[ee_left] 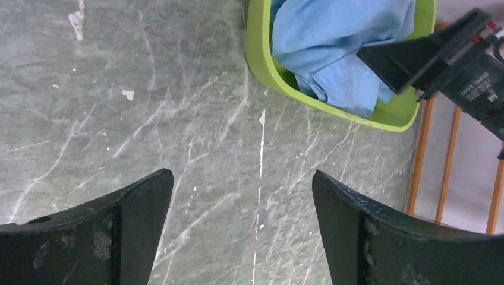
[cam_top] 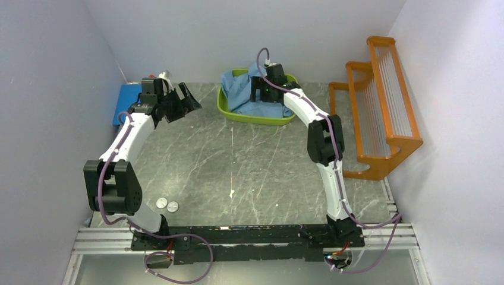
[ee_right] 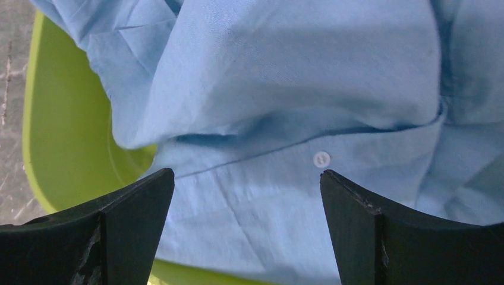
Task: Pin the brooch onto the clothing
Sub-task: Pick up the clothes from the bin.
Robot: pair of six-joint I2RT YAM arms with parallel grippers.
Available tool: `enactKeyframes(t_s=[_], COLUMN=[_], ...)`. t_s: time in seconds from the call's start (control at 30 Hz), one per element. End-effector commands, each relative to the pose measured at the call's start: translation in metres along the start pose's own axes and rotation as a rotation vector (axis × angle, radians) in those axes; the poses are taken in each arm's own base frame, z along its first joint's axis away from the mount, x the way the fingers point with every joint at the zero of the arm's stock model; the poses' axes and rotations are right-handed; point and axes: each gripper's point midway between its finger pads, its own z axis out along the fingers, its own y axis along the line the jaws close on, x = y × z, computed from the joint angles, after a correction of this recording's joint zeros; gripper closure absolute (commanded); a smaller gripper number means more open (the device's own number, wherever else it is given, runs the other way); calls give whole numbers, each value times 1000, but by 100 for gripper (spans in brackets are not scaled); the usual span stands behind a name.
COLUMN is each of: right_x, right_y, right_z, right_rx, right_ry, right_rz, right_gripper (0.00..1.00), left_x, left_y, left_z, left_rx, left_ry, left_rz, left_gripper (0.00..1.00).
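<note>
The clothing, a light blue shirt (cam_top: 246, 89), lies bunched in a green tub (cam_top: 224, 105) at the back middle of the table. My right gripper (cam_top: 266, 95) hangs open just above it. In the right wrist view the fingers straddle the cloth (ee_right: 285, 89) beside a white button (ee_right: 321, 158), holding nothing. My left gripper (cam_top: 183, 107) is open and empty over bare table left of the tub. Its view (ee_left: 242, 175) shows the shirt (ee_left: 333, 41) in the tub (ee_left: 261, 59). Two small round silver discs (cam_top: 167, 205), possibly brooches, lie near the left arm's base.
An orange slatted rack (cam_top: 380, 107) stands at the back right, close to the tub. A blue box (cam_top: 126, 101) sits at the back left behind the left gripper. A small white scrap (cam_top: 231, 193) lies mid-table. Grey walls close in on three sides.
</note>
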Motion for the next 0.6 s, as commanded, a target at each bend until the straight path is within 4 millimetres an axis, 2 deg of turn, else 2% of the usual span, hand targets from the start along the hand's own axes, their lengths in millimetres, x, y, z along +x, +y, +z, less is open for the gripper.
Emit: enactKeyframes(t_s=[0.0, 0.1, 0.27, 0.33, 0.37, 0.4, 0.43, 0.47, 0.57], right_x=[6, 8, 11, 9, 5, -2, -10, -23, -62], right_y=[20, 22, 15, 18, 21, 24, 27, 33, 55], right_z=[20, 30, 39, 37, 34, 30, 24, 13, -25], right_rx=[-37, -46, -12, -25, -39, -47, -54, -68, -139], right_ry=[22, 21, 21, 15, 5, -9, -25, -52, -134], right_rz=[23, 46, 64, 56, 50, 44, 39, 27, -19], right_gripper=[4, 9, 25, 43, 57, 78, 94, 100, 100], left_x=[6, 6, 2, -1, -2, -3, -3, -3, -3], left_y=[-12, -14, -18, -18, -17, -17, -17, -18, -19], left_z=[4, 4, 1, -2, -2, -3, -4, -4, -4], left_rx=[66, 74, 88, 79, 73, 72, 74, 77, 86], left_ry=[36, 37, 28, 13, 6, 1, 1, 0, 0], left_rz=[44, 59, 80, 96, 97, 100, 101, 102, 105], left_gripper=[8, 7, 8, 8, 9, 9, 10, 10, 12])
